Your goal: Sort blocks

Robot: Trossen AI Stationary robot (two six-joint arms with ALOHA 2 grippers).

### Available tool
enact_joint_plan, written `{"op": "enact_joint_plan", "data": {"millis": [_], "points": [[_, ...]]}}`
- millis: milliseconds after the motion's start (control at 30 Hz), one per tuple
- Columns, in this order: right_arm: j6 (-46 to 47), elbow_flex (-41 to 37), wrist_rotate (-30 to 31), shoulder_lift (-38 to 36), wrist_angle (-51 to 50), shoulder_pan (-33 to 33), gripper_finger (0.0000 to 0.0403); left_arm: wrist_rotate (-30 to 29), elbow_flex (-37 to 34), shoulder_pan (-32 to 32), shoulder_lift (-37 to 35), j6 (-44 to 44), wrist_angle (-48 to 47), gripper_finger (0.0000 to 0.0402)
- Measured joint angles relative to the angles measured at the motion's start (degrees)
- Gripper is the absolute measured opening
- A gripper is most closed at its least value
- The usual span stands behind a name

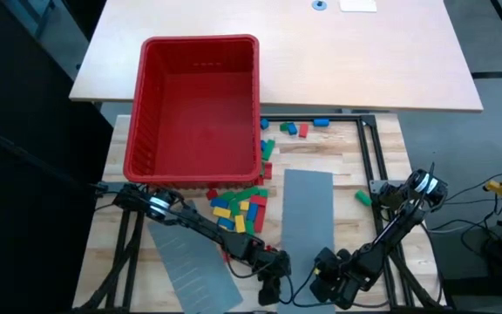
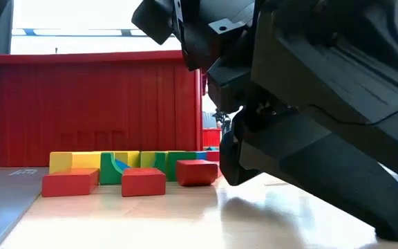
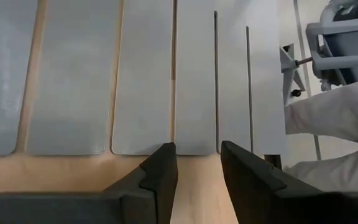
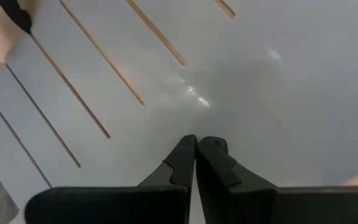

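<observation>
Both arms low at near edge of bench [image 1: 382,144], wrists almost meeting. Left gripper [image 1: 273,283] over bare wood at left edge of right grey panel's near end, jaws parted a little, nothing between them, only bare wood and panel slots beyond the fingers [image 3: 160,180]. Right gripper [image 4: 196,155] over near end of right grey panel [image 1: 309,218], jaws closed tip to tip, holding nothing. Blocks [image 1: 240,209] all lying far of both grippers: main heap in the gap between the two panels, just near of the red bin [image 1: 199,105], some touching its near wall; a looser scatter farther right beside the bin's right wall [image 1: 295,129]; one green stray [image 1: 363,198] alone at the right, by the frame rail. Heap closer to left gripper, up along its own forearm line, so left arm judged the likelier picker; jaws would have to swing back toward the far side. Long axes in heap mixed, no common direction; three red ones in low view [image 2: 133,181] lying flat, long sides across the view. Blocks small, hard-edged, matte painted bricks, red, green, blue, yellow. Panels flat, smooth, slightly glossy, cut with long narrow slots. Bin ribbed plastic, inside bare as far as seen. Bench pale wood boards.
</observation>
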Motion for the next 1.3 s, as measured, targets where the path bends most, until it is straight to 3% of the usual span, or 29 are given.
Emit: {"op": "enact_joint_plan", "data": {"millis": [400,1033,1167,1300], "points": [[-0.98,-0.1,0.32,0.13,4.02,-0.04,0.0,5.45,-0.13,-0.15,0.55,-0.21,4.72,0.0105],[1.43,-0.04,0.24,-3.09,4.48,2.8,0.0,5.01,0.22,-0.5,1.6,-2.16,4.7,0.0105],[5.51,-0.04,-0.07,-3.79,4.35,5.35,0.0022,5.05,0.22,-0.52,1.6,-2.2,4.48,0.0105],[10.25,-0.02,-1.57,-3.87,5.0,8.3,0.0076,5.11,0.2,-0.59,1.6,-2.32,4.42,0.0105]]}}
